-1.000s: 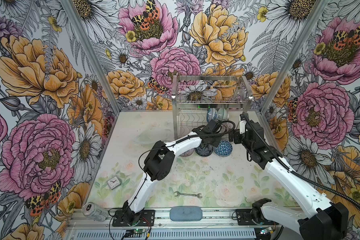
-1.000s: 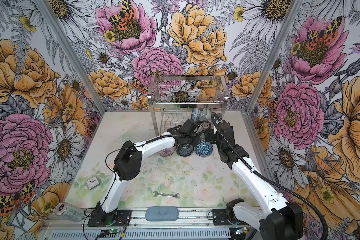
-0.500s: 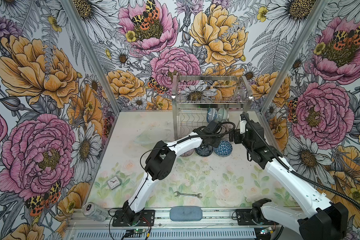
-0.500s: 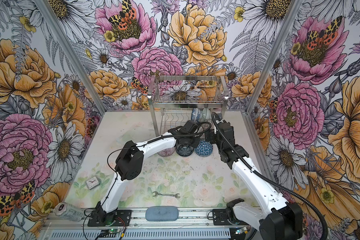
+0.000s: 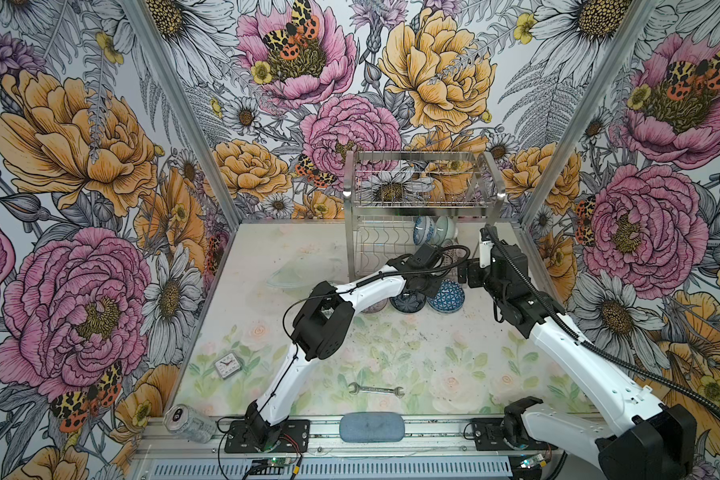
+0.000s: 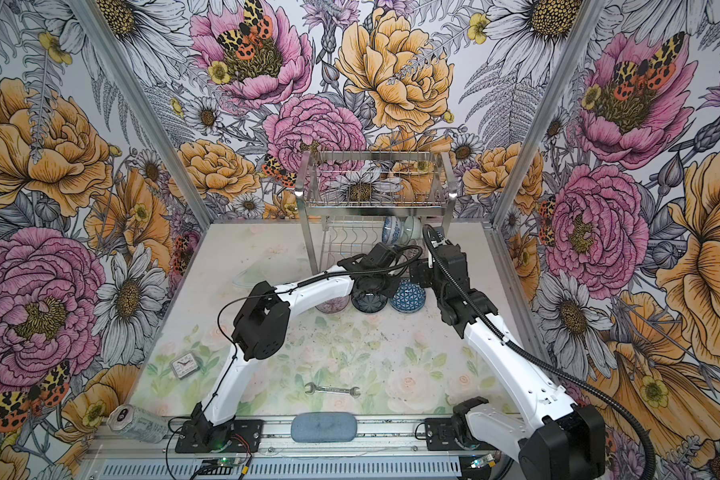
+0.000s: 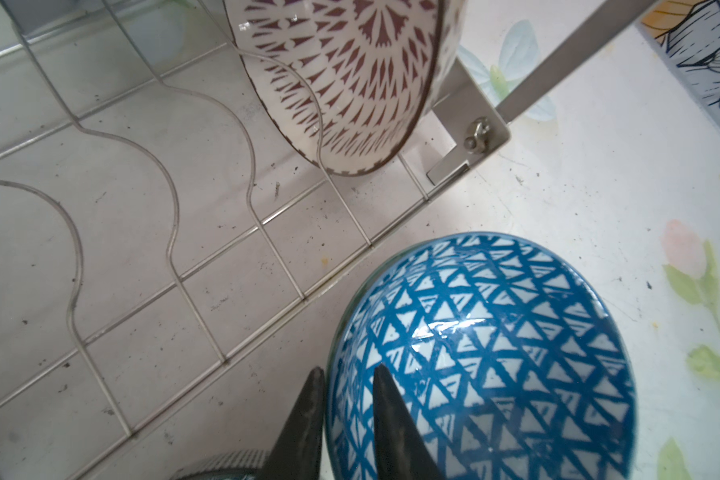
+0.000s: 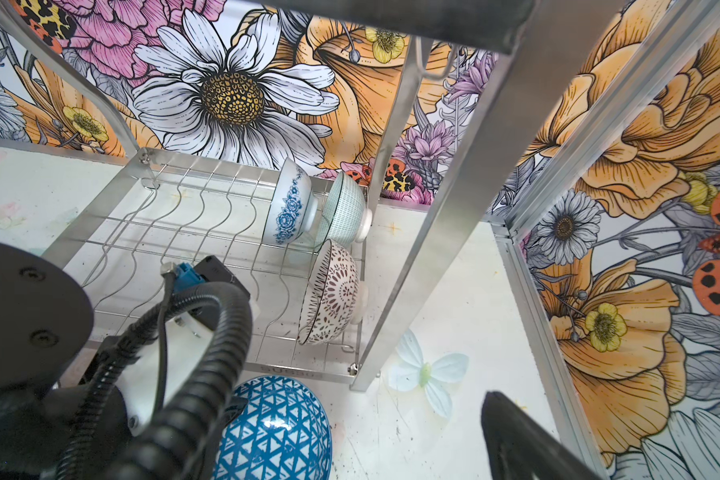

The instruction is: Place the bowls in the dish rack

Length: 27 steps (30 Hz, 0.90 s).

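Pinching the rim of the blue triangle-patterned bowl (image 7: 495, 353), the left gripper (image 7: 348, 374) has one finger inside the bowl and one outside, the jaws drawn close on the ceramic wall. We see the bowl tilted right at the fingertips, just off the front edge of the dish rack's (image 7: 479, 137) lower tier; we cannot tell whether it clears the table. Just beyond the fingertips, a red-patterned bowl (image 7: 350, 75) stands on edge in a wavy slot beside the rack's front leg. Farther beyond it, a blue floral bowl (image 8: 289, 208) and a pale green bowl (image 8: 346, 210) stand on edge side by side. The right gripper (image 5: 466, 274), jaws spread wide and holding nothing, hovers just beside the triangle-patterned bowl. Under the left wrist, a dark blue bowl (image 5: 408, 300) sits on the table.
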Tool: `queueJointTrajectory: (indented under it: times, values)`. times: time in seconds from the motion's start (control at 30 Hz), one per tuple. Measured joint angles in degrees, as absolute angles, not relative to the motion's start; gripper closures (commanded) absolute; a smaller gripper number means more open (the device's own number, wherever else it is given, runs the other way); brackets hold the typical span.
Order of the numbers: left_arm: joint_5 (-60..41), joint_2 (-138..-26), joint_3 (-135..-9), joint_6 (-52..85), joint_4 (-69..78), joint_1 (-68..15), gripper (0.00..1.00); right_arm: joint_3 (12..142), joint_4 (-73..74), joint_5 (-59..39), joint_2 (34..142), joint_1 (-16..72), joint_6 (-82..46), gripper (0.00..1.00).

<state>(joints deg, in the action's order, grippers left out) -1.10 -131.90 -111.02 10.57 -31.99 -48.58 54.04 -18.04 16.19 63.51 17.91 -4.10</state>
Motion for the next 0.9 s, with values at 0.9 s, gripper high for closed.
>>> queueJointTrajectory:
  times: [0.9]
  values:
    - [-1.34,-131.85,-111.35,10.59,-31.94,-48.51,1.00,53.76,-18.04,16.19,63.55,17.63,-4.10,0.02]
